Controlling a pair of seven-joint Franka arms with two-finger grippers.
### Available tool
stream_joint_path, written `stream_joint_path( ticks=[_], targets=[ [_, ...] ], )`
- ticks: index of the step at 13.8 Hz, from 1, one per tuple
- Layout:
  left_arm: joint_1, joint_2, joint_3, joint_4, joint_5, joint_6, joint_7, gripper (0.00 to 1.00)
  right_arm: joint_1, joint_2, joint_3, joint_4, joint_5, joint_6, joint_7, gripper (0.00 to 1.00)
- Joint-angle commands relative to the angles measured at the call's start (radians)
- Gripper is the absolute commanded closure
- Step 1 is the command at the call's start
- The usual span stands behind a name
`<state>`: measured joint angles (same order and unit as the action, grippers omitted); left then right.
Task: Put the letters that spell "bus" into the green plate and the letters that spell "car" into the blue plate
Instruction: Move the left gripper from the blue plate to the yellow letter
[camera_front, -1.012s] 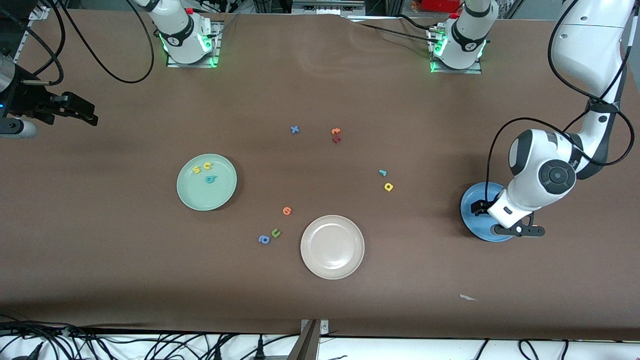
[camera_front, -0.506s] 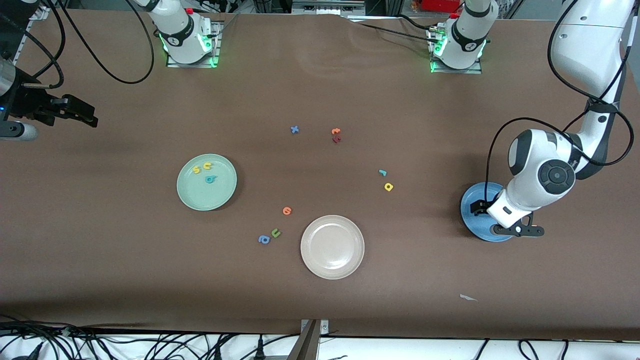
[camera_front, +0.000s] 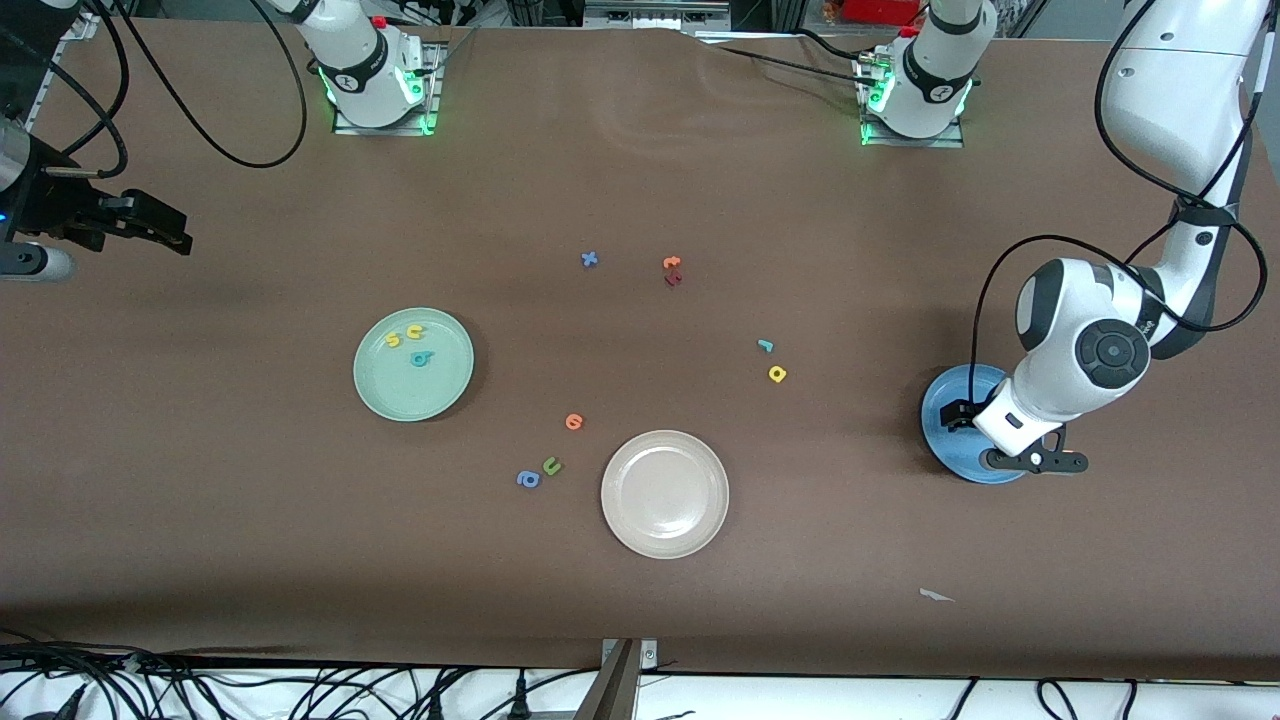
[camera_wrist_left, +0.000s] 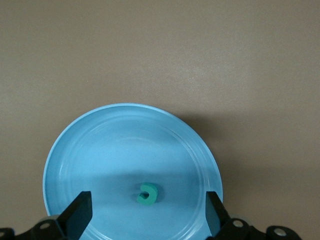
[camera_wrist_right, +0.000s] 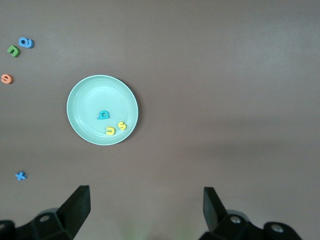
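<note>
Teal c (camera_wrist_left: 147, 194) apparently flat in blue plate (camera_wrist_left: 75, 145)

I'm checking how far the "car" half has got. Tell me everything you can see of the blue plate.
The blue plate is round, bright blue and glossy, with a raised rim and faint concentric rings, plastic by the look of it. It lies flat on the brown table at the left arm's end. One teal c lies in it, near the middle. The left gripper hovers over it, open, touching nothing; in the front view the arm hides part of the plate.
</note>
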<state>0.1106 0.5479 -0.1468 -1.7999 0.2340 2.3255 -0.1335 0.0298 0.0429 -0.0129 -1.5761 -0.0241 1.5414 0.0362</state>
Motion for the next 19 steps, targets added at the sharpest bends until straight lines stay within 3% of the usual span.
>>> stream_joint_path(
  ticks=[1, 6, 9, 13, 16, 19],
  targets=[
    [-0.003, 0.000, -0.002, 0.016, -0.004, -0.018, 0.002, 0.00, -0.004, -0.003, 0.007, 0.007, -0.020, -0.014, -0.006, 0.00],
    [-0.003, 0.000, -0.039, 0.020, -0.021, -0.035, -0.006, 0.00, -0.004, -0.003, 0.005, 0.007, -0.020, -0.014, -0.006, 0.00],
    [-0.020, 0.003, -0.040, 0.106, -0.073, -0.177, -0.006, 0.00, -0.004, -0.005, 0.008, 0.008, -0.025, -0.015, -0.007, 0.00],
    [-0.104, 0.001, -0.040, 0.149, -0.181, -0.264, -0.049, 0.00, -0.011, -0.002, -0.027, 0.016, -0.033, -0.043, -0.007, 0.00],
    [-0.231, 0.009, -0.040, 0.149, -0.188, -0.261, -0.258, 0.00, -0.010, 0.002, -0.032, 0.022, -0.033, -0.043, -0.007, 0.00],
    [-0.300, 0.023, -0.040, 0.148, -0.215, -0.256, -0.342, 0.00, -0.010, 0.002, -0.033, 0.022, -0.030, -0.044, -0.007, 0.00]
  ],
)
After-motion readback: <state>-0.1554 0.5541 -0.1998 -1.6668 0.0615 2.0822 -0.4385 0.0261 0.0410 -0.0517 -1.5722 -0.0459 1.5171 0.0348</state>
